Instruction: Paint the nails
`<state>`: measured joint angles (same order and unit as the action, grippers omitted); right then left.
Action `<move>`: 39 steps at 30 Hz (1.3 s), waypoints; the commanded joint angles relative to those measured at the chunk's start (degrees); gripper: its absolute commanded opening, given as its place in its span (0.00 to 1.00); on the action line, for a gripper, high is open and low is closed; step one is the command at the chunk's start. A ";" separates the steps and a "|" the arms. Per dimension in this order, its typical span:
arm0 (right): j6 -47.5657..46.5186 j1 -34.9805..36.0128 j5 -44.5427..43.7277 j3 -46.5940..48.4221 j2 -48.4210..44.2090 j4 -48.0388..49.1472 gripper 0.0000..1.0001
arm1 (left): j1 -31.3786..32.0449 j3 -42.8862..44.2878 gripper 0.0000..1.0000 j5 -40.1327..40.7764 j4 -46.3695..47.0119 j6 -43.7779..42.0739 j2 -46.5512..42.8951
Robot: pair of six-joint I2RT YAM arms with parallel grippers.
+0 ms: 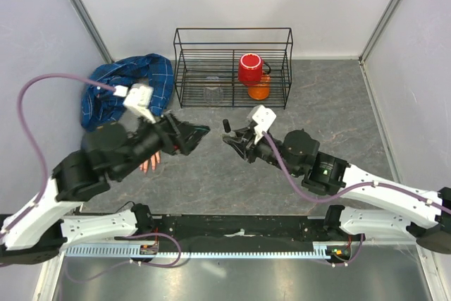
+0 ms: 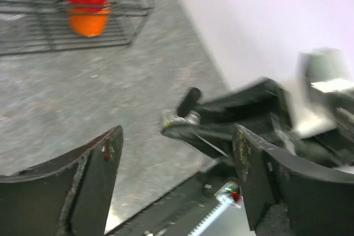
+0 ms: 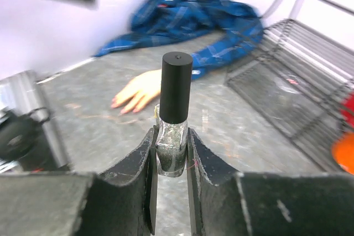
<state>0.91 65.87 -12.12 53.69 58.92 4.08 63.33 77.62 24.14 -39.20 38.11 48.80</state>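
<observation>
The nails (image 3: 118,103) of the peach-skinned fake hand (image 3: 138,89) in its blue plaid sleeve (image 3: 188,15) lie on the grey table (image 1: 211,181), seemingly unpainted, though too small to judge. The right gripper (image 3: 170,164) clamps a small glass polish bottle (image 3: 171,147), black cap (image 3: 176,87) on. The left gripper (image 2: 177,156) gapes empty opposite. Uncapping looks to be the step; the left must close squarely on the cap.

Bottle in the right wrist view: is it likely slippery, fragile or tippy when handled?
The bottle looks like smooth clear glass, so probably slippery and breakable if dropped. Narrow with a tall black cap, it may tip easily when set down. Small within the right gripper, it is probably light.
</observation>
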 commanded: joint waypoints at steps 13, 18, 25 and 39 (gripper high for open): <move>20.53 -8.74 46.91 -5.26 -8.03 11.30 0.00 | -0.31 -10.74 0.77 -31.87 16.43 -13.24 -9.52; 23.35 -8.91 52.28 -5.35 -7.59 14.38 0.00 | -0.31 -8.90 0.70 -37.66 18.37 -13.85 -4.95; 22.82 -10.41 52.81 -5.70 -8.91 14.21 0.00 | -0.40 -8.72 0.69 -41.71 20.30 -13.85 -1.70; 18.00 -12.25 45.39 -4.12 -8.55 8.15 0.00 | -1.02 -3.36 0.02 -38.84 17.33 -15.52 4.37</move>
<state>23.14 53.76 41.12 48.23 50.81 14.33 62.33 68.47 -18.20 -20.36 24.18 50.76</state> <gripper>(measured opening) 0.287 0.120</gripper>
